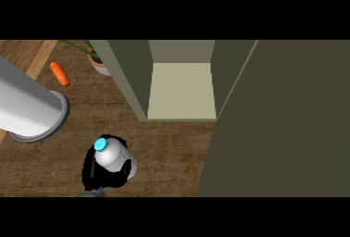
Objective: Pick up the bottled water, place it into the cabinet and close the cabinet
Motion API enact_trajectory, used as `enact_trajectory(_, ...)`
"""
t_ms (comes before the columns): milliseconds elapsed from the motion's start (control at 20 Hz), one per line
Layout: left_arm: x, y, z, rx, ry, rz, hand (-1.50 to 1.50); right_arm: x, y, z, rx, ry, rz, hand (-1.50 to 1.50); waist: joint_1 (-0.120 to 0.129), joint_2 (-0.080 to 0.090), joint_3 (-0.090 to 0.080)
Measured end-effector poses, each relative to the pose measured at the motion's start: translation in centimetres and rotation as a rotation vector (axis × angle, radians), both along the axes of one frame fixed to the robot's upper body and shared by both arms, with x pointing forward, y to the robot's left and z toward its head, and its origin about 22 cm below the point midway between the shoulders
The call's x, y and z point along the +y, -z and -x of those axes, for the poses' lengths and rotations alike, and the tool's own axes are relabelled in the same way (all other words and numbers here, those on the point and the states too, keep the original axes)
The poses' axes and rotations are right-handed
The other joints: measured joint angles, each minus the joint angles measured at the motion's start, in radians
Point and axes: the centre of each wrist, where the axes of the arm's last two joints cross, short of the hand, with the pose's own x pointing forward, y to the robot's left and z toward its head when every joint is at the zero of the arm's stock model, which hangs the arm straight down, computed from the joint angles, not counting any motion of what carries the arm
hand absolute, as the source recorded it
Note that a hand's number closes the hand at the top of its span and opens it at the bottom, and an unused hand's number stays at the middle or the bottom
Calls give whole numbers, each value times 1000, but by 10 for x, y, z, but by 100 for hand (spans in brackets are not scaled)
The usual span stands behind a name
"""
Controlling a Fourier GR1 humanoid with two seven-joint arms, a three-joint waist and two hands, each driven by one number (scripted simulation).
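The water bottle (113, 156) is silvery-clear with a light blue cap, and I look down on its top at the lower left. My left hand (89, 169) is shut on it, black fingers curled round its sides and hiding its lower part. The bottle stands out in front of the cabinet (130, 78), to the left of the opening. Inside the cabinet a pale shelf (181, 90) shows. The cabinet door (280, 120) is swung open and fills the right side of the view. My right hand does not show.
A large grey cylinder (27, 109), standing on the counter, crosses the left edge close to the view. An orange carrot (60, 73) and a potted plant (97, 60) lie at the back left on the wooden counter (164, 152).
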Motion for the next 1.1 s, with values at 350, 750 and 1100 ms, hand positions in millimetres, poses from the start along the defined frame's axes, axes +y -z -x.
enact_trajectory(350, -20, -43, -1, -27, 19, 11, 150, 0, -3, -3, -8, 0, -1, -150, -2, 2, -1)
enact_trajectory(750, -52, -96, -27, -74, 29, -31, 150, 5, -1, 1, 9, -5, -25, -150, -8, 2, -1)
enact_trajectory(1100, -82, -129, -51, -79, 42, -57, 150, 6, -4, 0, 3, -16, -22, -150, -12, 4, -1)
